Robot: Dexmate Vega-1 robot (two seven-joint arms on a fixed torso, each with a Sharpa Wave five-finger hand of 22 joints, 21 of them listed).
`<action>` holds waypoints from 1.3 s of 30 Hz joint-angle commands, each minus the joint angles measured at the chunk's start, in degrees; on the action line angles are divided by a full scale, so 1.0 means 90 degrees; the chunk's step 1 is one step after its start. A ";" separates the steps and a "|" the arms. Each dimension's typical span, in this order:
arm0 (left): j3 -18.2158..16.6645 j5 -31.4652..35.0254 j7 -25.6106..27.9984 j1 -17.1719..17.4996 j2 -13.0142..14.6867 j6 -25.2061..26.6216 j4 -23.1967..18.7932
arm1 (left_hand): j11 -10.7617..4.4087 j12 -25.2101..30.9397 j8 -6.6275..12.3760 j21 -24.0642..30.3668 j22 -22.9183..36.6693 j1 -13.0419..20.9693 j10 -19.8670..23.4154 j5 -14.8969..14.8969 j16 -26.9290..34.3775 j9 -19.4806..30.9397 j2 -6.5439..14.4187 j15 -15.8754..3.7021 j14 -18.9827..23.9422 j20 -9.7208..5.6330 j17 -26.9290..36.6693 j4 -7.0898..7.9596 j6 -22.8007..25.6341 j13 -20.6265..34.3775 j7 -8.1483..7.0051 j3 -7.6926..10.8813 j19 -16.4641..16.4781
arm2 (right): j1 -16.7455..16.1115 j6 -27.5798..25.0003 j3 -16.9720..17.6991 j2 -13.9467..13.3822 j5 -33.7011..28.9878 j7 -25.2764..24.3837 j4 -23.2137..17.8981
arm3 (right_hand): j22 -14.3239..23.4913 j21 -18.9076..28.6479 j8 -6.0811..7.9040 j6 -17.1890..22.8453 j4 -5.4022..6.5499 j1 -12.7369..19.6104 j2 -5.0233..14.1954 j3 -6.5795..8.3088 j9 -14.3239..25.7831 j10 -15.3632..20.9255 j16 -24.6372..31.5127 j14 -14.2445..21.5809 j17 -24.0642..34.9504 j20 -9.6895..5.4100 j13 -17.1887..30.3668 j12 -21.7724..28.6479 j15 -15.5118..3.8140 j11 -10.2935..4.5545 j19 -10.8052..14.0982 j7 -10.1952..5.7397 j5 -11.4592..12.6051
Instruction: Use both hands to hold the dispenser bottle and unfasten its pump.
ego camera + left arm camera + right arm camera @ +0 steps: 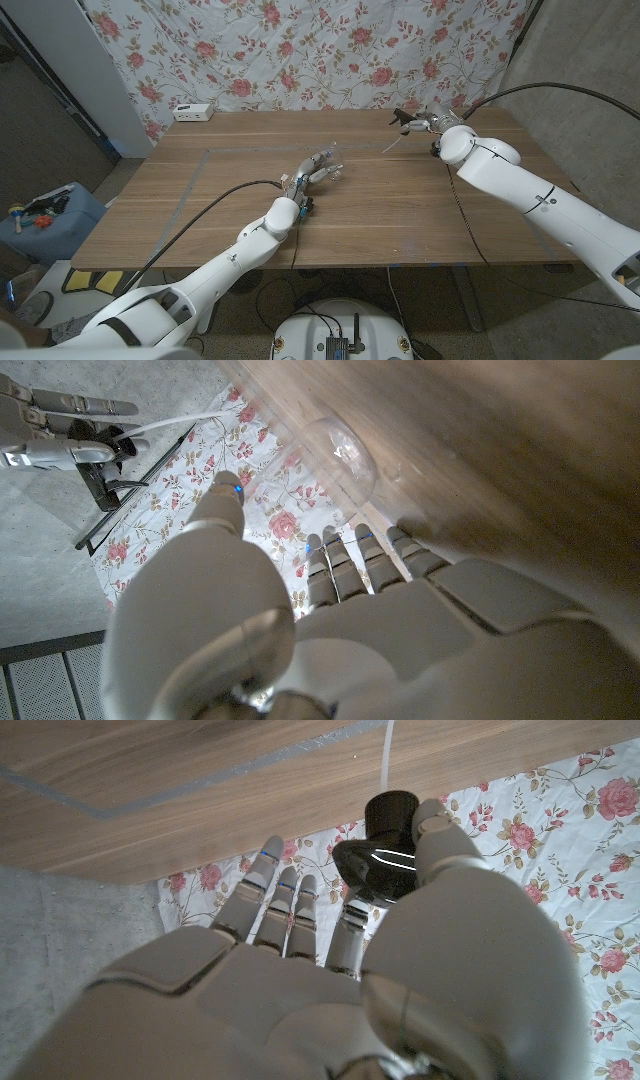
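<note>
Black pump (388, 845), clear bottle (335, 455), white hands, rose-patterned backdrop (300, 50), brown wooden table (400, 210)

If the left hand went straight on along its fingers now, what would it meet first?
The clear bottle, already at the left hand's fingertips and apparently not held. Beyond it the table looks free, though depth is unclear.

Both arms are smooth, shiny white plastic w/ round fat joints. Left white five-finger hand (316, 172) has grey ribbed fingers (352, 560) & small blue lights near the tips. Right white five-finger hand (428, 122) looks the same, w/ a blue light too. A thin black cable (215, 201) runs along the left arm; another black cable (545, 89) loops over the right arm.
</note>
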 commanded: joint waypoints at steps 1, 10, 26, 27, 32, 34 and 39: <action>-0.0014 -0.0188 -0.0312 -0.0118 0.0028 0.0051 0.0077 | 0.0044 -0.0019 -0.0015 -0.0024 0.0012 -0.0139 -0.0196 0.0065 -0.0018 0.0014 -0.0030 -0.0035 -0.0148 0.0125 0.0022 0.0008 -0.0128 -0.0004 0.0051 -0.0087 -0.0144 | 0.0091 0.0060 -0.0066 0.0086 -0.0008 0.0047 0.0201 | 0.0010 -0.0010 0.0038 0.0163 -0.0001 0.0006 0.0038 0.0039 0.0022 0.0044 -0.0017 0.0030 0.0018 0.0007 0.0027 -0.0016 0.0030 0.0010 0.0026 -0.0105 0.0043; -0.0032 -0.0304 -0.0508 -0.0107 0.0112 0.0096 -0.0066 | 0.0102 -0.0018 -0.0013 -0.0035 0.0012 -0.0292 -0.0461 0.0133 -0.0021 0.0010 -0.0132 0.0055 -0.0410 0.0177 0.0025 0.0048 -0.0369 -0.0015 0.0128 -0.0223 -0.0259 | 0.0031 0.0111 -0.0070 0.0113 -0.0046 -0.0033 0.0270 | 0.0010 -0.0013 0.0042 0.0170 -0.0001 0.0003 0.0038 0.0039 0.0021 0.0047 -0.0015 0.0035 0.0019 0.0001 0.0027 -0.0014 0.0024 0.0010 0.0017 -0.0114 0.0043; -0.0086 -0.0422 -0.0642 0.0019 0.0291 0.0348 -0.0496 | 0.0192 0.0006 -0.0018 -0.0045 0.0014 -0.0476 -0.0672 0.0231 -0.0007 0.0005 -0.0234 0.0166 -0.0662 0.0242 0.0028 0.0105 -0.0660 -0.0025 0.0293 -0.0388 -0.0426 | -0.0128 0.0177 -0.0129 0.0193 -0.0192 -0.0259 0.0359 | 0.0010 -0.0012 0.0040 0.0159 -0.0006 0.0002 0.0027 0.0040 0.0021 0.0039 -0.0015 0.0041 0.0017 -0.0001 0.0027 -0.0017 0.0004 -0.0004 0.0017 -0.0122 0.0042; -0.0096 -0.0440 -0.0672 0.0032 0.0319 0.0347 -0.0533 | 0.0201 0.0010 -0.0015 -0.0046 0.0014 -0.0491 -0.0678 0.0236 -0.0005 0.0005 -0.0240 0.0168 -0.0672 0.0243 0.0028 0.0111 -0.0671 -0.0025 0.0297 -0.0400 -0.0438 | -0.0139 0.0201 -0.0133 0.0191 -0.0200 -0.0262 0.0366 | 0.0010 -0.0011 0.0040 0.0158 -0.0007 0.0004 0.0027 0.0041 0.0021 0.0036 -0.0015 0.0040 0.0017 0.0000 0.0027 -0.0018 0.0003 -0.0007 0.0019 -0.0124 0.0042; -0.0143 -0.0507 -0.0748 0.0089 0.0422 0.0414 -0.0712 | 0.0238 0.0010 -0.0016 -0.0044 0.0016 -0.0561 -0.0757 0.0265 -0.0006 0.0004 -0.0261 0.0181 -0.0761 0.0260 0.0029 0.0139 -0.0769 -0.0027 0.0353 -0.0457 -0.0491 | -0.0221 0.0237 -0.0095 0.0276 -0.0218 -0.0388 0.0416 | 0.0010 -0.0007 0.0042 0.0161 -0.0007 -0.0001 0.0021 0.0042 0.0020 0.0044 -0.0014 0.0047 0.0017 -0.0009 0.0027 -0.0015 -0.0004 -0.0010 0.0030 -0.0120 0.0042; -0.0162 -0.0532 -0.0780 0.0110 0.0464 0.0442 -0.0784 | 0.0271 0.0003 -0.0014 -0.0049 0.0016 -0.0590 -0.0812 0.0278 -0.0011 0.0003 -0.0268 0.0205 -0.0813 0.0278 0.0030 0.0152 -0.0807 -0.0027 0.0381 -0.0482 -0.0528 | -0.0258 0.0242 -0.0083 0.0313 -0.0232 -0.0449 0.0431 | 0.0010 -0.0007 0.0042 0.0163 -0.0007 -0.0001 0.0019 0.0044 0.0020 0.0045 -0.0014 0.0051 0.0016 -0.0008 0.0028 -0.0014 -0.0001 -0.0011 0.0030 -0.0122 0.0043; -0.0219 -0.0590 -0.0827 0.0162 0.0575 0.0557 -0.0985 | 0.0359 0.0000 -0.0020 -0.0053 0.0017 -0.0648 -0.0935 0.0319 -0.0013 0.0002 -0.0276 0.0276 -0.0936 0.0289 0.0031 0.0177 -0.0945 -0.0028 0.0434 -0.0538 -0.0621 | -0.0347 0.0355 -0.0063 0.0361 -0.0251 -0.0543 0.0491 | 0.0010 -0.0006 0.0035 0.0142 -0.0006 -0.0007 0.0013 0.0046 0.0020 0.0057 -0.0012 0.0062 0.0016 -0.0017 0.0028 -0.0009 -0.0009 -0.0011 0.0033 -0.0127 0.0044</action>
